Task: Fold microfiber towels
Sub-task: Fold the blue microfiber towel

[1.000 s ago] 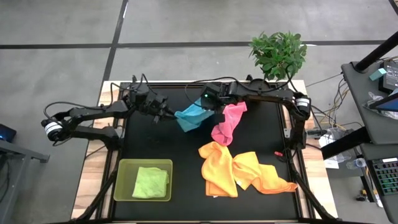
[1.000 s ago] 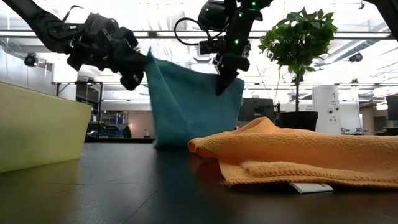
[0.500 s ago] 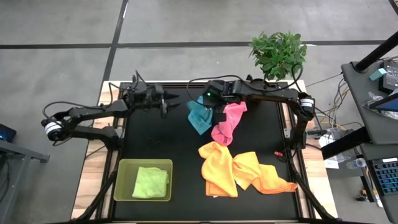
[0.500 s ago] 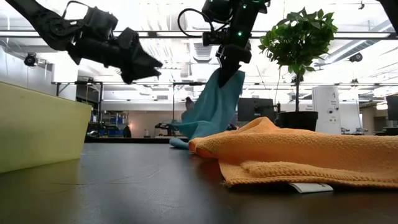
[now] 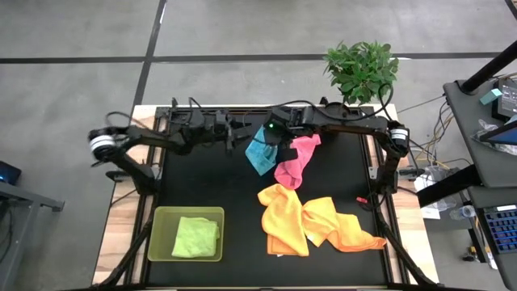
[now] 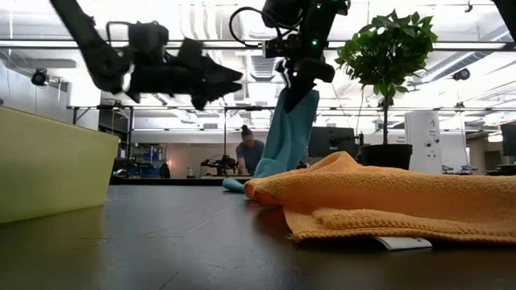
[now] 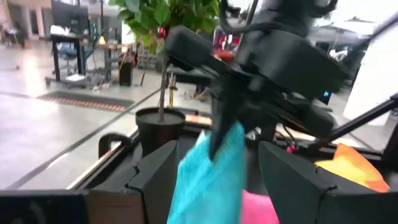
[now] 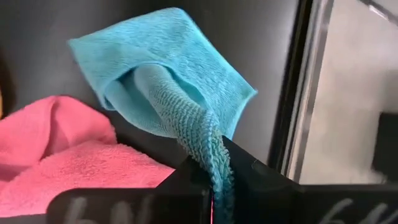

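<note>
My right gripper (image 5: 275, 142) hangs over the table's far middle, shut on a light blue towel (image 5: 259, 153) that droops below it (image 6: 284, 137). My left gripper (image 5: 241, 134) floats level just left of that towel, open, nothing between its fingers (image 7: 214, 186); the blue towel (image 7: 211, 168) shows beyond them. A pink towel (image 5: 295, 160) lies crumpled right of the blue one. Orange cloth lies bunched together nearer the front. A lime green towel (image 5: 196, 236) rests in the green tray (image 5: 159, 217). My right gripper pinches a bunched, twisted top corner of the blue towel (image 8: 214, 163) between its two fingers, coming from above and slanting down. The towel hangs slack below the fingers, and its lower end (image 6: 235, 184) rests on the table.
A potted plant (image 5: 362, 69) stands on the table's far edge, toward the right. The tray (image 6: 48, 169) takes up the front left. The orange heap (image 6: 387, 197) fills the front right. A person (image 6: 251, 153) shows in the room behind.
My left gripper has let go of the blue towel's other corner, opened, tipped up to level and moved toward the table's far edge and right. The towel, spread between both grippers before, has fallen and now hangs narrow from my right gripper alone.
</note>
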